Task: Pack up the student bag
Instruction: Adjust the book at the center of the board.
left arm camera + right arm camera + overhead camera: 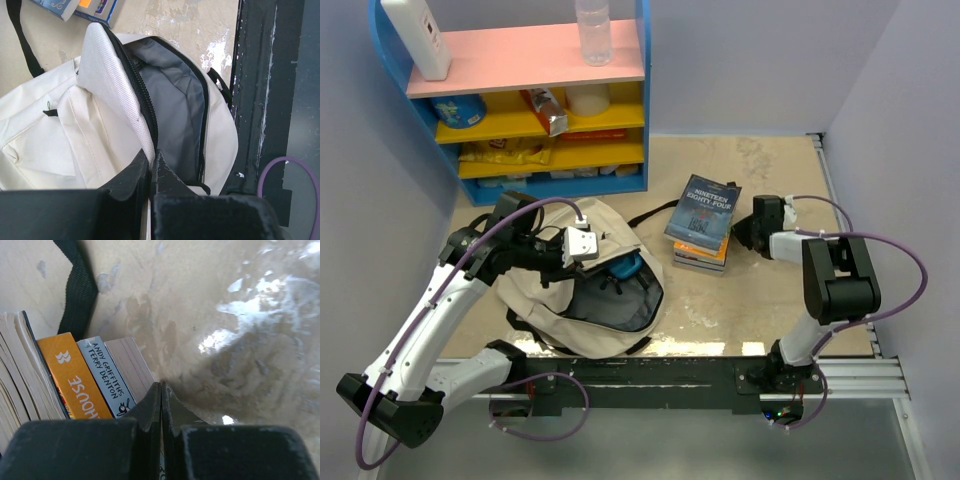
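Observation:
The student bag (535,300), a cream canvas backpack, lies open at the left of the table, and its dark grey lining (175,100) shows. My left gripper (588,248) (151,156) is shut on the zippered edge of the bag's white flap (110,75) and holds it up. Something blue (625,268) sits inside the opening. A stack of books (703,215) (70,375) lies right of the bag, with a dark blue one on top. My right gripper (740,236) (161,386) is shut, its tips meeting at the right edge of the stack, low on the table.
A blue shelf unit (520,100) with snacks and bottles stands at the back left. A black bag strap (655,212) (77,285) runs across the table behind the books. The dark mounting rail (650,372) (260,100) lines the near edge. Walls close in on both sides.

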{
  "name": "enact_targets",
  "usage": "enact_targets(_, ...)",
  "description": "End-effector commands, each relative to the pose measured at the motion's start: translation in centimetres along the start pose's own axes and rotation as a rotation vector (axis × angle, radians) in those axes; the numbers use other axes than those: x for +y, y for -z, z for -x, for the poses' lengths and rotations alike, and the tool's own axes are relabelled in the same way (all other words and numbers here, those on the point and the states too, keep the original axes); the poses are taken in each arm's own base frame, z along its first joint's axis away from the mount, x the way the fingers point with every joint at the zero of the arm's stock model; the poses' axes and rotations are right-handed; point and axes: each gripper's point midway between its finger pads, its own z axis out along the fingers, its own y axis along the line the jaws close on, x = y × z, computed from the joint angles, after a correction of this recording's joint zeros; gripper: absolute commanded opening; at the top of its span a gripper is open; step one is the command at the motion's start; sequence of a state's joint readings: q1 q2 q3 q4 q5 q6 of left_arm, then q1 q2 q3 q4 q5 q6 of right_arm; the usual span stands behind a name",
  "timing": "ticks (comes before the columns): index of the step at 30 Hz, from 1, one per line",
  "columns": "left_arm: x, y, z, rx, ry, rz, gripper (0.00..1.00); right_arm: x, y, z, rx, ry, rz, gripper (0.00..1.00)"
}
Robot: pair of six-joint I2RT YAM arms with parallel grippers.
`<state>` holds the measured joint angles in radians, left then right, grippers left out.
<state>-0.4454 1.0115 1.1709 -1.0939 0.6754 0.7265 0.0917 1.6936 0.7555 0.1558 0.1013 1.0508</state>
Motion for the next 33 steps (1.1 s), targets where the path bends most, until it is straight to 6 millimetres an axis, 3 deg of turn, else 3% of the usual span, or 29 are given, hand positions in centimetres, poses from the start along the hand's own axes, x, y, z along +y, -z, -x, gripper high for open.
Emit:
enact_targets(1,-0.1,0.2,1.6,-0.059,-0.041,-0.013,0.00,-0.3,0.0,-4.8,0.167,0.004,0.018,0.00)
enact_targets(5,-0.1,0.2,1.8,-0.061,-0.040,-0.015,0.00,-0.2,0.9,-5.5,0.174,0.018,0.002,0.02)
enact_targets(8,-0.1,0.3,1.7,-0.057,-0.045,-0.011,0.00,0.0,1.5,-4.7,0.143,0.014,0.008,0.04)
enact_targets(16,-0.2,0.4,1.9,-0.065,-0.046,-0.011,0.00,0.8,1.8,-9.2,0.235,0.027,0.031,0.01)
enact_targets(19,-0.2,0.5,1.8,-0.060,-0.046,-0.010,0.00,0.6,2.4,-9.1,0.227,0.019,0.028,0.04)
enact_targets(24,-0.2,0.5,1.8,-0.062,-0.051,-0.008,0.00,1.4,4.7,-4.0,0.104,0.002,0.033,0.28)
enact_targets(28,-0.3,0.5,1.8,-0.061,-0.054,-0.012,0.00,1.7,6.1,0.7,0.011,-0.067,0.055,0.40)
enact_targets(31,-0.3,0.5,1.6,-0.058,-0.054,-0.012,0.00,4.1,6.4,2.0,0.003,-0.077,0.167,0.47)
enact_targets(33,-0.3,0.4,1.6,-0.056,-0.052,-0.013,0.00,7.2,6.8,2.8,0.006,-0.051,0.269,0.50)
